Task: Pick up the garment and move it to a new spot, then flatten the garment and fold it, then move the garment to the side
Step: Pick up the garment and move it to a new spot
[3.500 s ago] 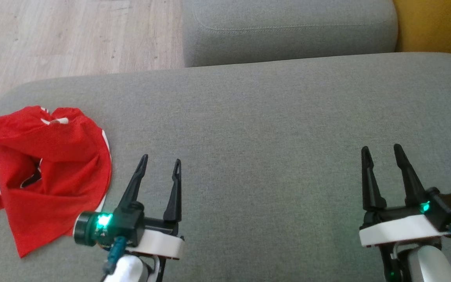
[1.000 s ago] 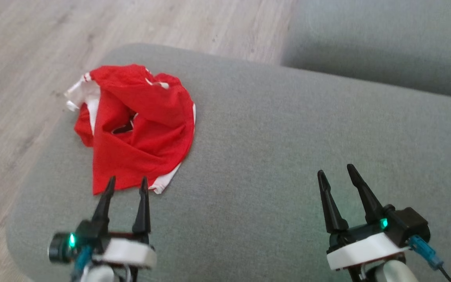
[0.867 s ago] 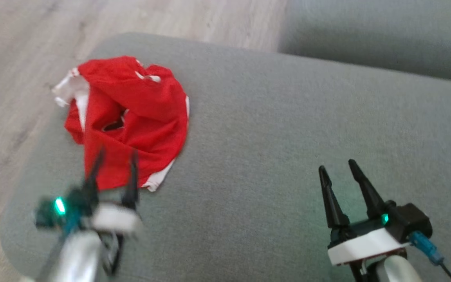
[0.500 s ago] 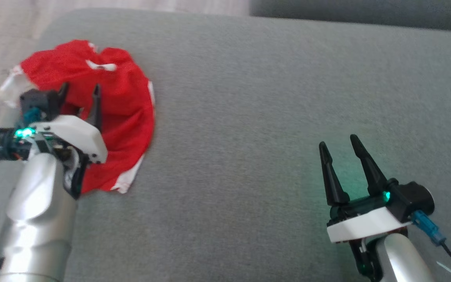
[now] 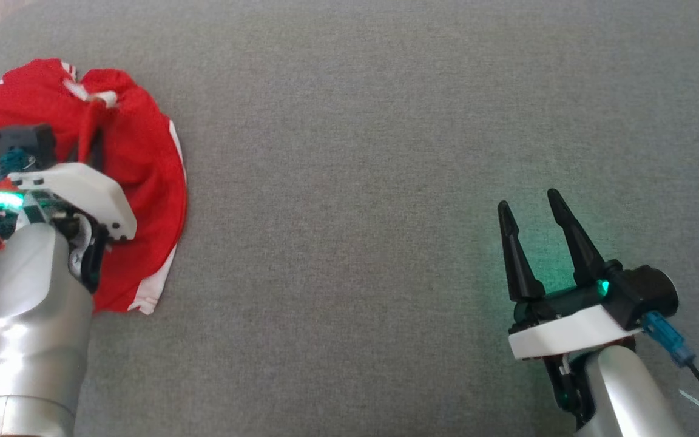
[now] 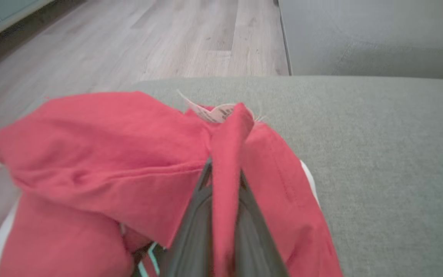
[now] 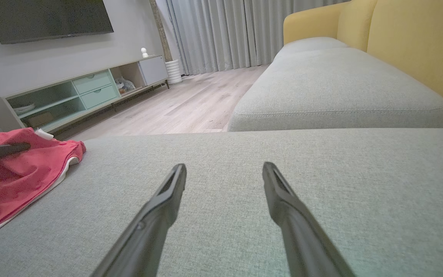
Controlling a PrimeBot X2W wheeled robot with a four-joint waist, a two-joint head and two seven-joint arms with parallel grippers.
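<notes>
Right pincer (image 5: 526, 199) spread, idle over bare sofa cushion (image 5: 386, 121). Left pincer (image 6: 224, 175) pinching a ridge of the garment (image 5: 149, 164), so this looks like the pick-up step. Next: lift clear, carry toward cushion centre. Garment red, white-trimmed, crumpled at the cushion's left edge, near the floor (image 6: 129, 38).

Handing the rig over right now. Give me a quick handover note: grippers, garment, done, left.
Left gripper: jaws shut on a raised fold of the red garment.
Right gripper: jaws open, empty, over bare cushion well to the garment's right.
Garment: crumpled in a heap at the left end of the grey cushion, most of it resting on the fabric.
Done: grasp made.
Left: lift and carry it to a new spot, flatten, fold, move it aside.
</notes>
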